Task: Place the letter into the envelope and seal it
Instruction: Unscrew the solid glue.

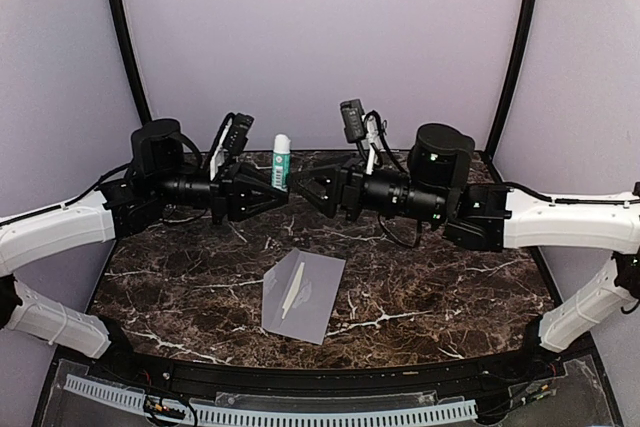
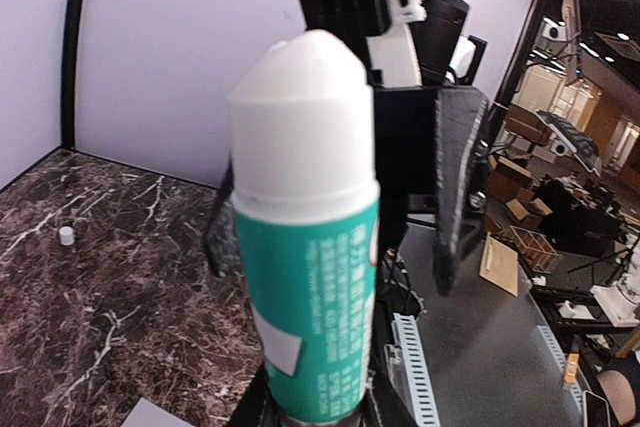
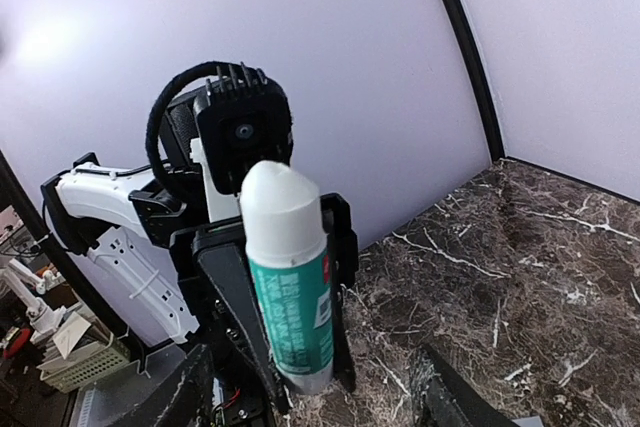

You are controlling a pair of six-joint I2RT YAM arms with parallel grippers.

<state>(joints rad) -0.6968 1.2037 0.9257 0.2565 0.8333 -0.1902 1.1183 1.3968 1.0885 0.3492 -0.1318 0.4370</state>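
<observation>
From above, you see the left gripper [image 1: 278,190] clamped on the upright glue stick [image 1: 282,155]; the envelope [image 1: 310,299] lies flat on the table [image 1: 450,277] beneath. Left wrist — the stick looms close. Right wrist — your right gripper [image 3: 320,397] stands apart.

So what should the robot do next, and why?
Probably close the right gripper on the glue tube, held upright in the left gripper, to take it over. The right gripper is open beside it, holding nothing.

Pale lavender walls [image 1: 320,37] enclose a dark marble table [image 1: 450,287].
</observation>
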